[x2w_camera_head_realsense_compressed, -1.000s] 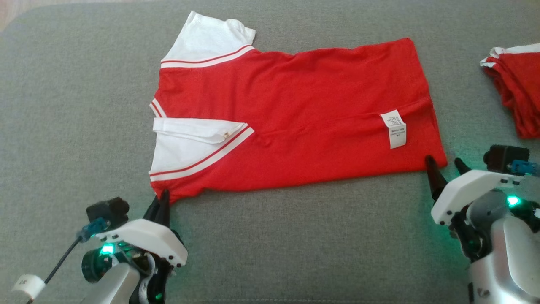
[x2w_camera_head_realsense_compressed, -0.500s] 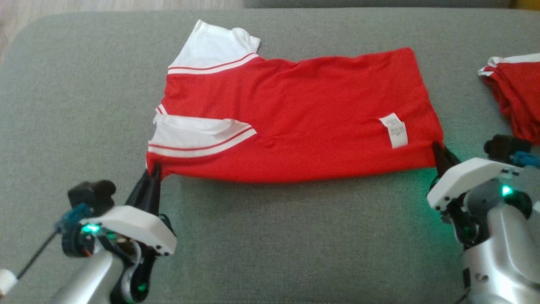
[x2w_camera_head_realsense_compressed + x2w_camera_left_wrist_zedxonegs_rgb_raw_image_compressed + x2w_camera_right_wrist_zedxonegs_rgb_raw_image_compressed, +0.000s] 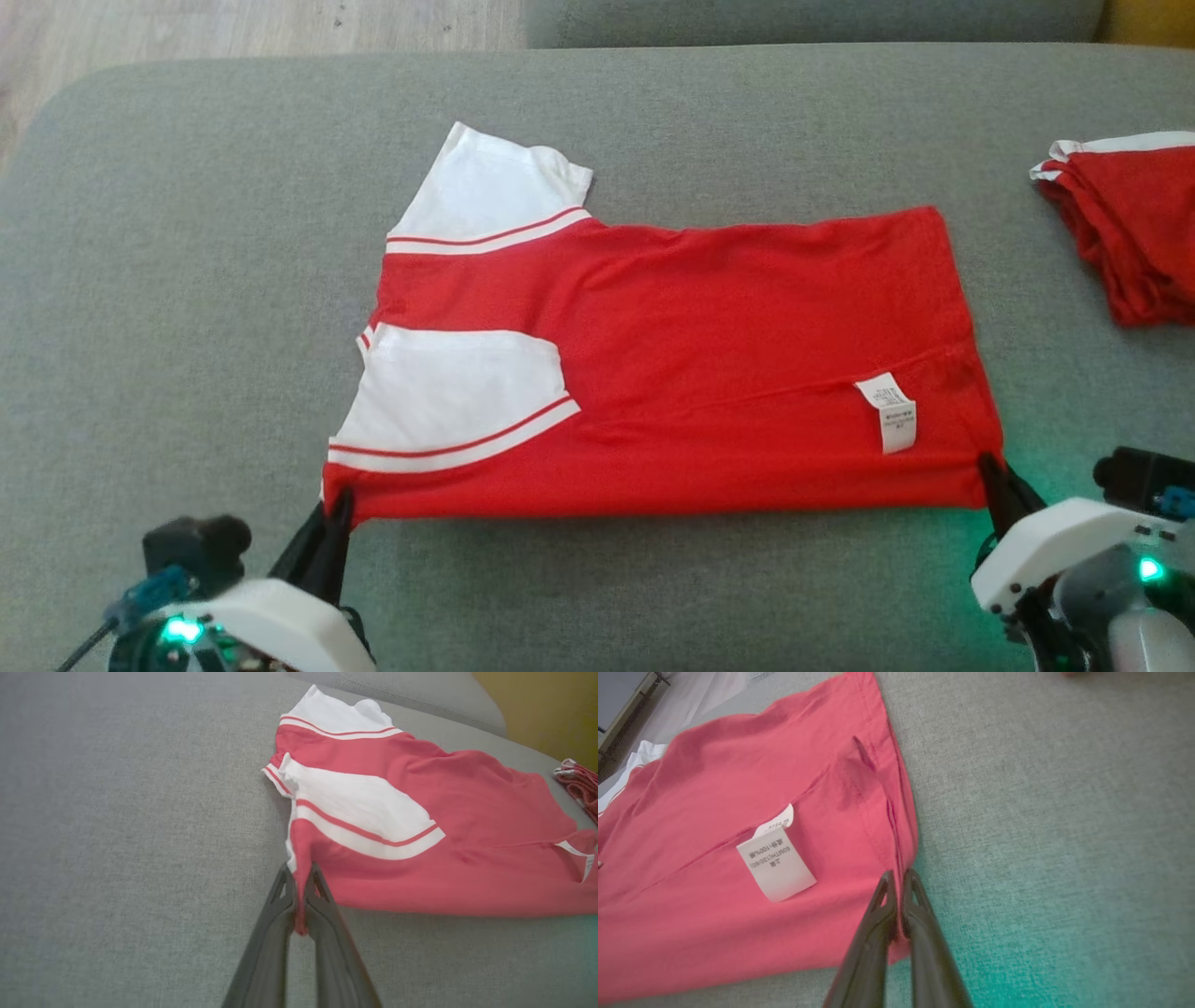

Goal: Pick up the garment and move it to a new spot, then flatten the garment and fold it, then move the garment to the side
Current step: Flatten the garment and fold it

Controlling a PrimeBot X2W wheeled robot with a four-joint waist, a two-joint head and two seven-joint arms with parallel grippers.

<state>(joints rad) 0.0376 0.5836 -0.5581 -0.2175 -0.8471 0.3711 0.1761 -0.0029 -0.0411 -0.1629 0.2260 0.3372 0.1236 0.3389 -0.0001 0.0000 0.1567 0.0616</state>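
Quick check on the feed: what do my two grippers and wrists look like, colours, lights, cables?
Both the left gripper and right gripper have two long, dark, tapering fingers with triangular cut-outs near the tips. Each wrist carries a white cover, a green light and a black camera block with a blue connector; a thin dark cable trails from the left one.

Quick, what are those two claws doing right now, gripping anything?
Left gripper: shut on the red-and-white fabric shirt, sleeve-end corner.
Right gripper: shut on that shirt, hem corner.
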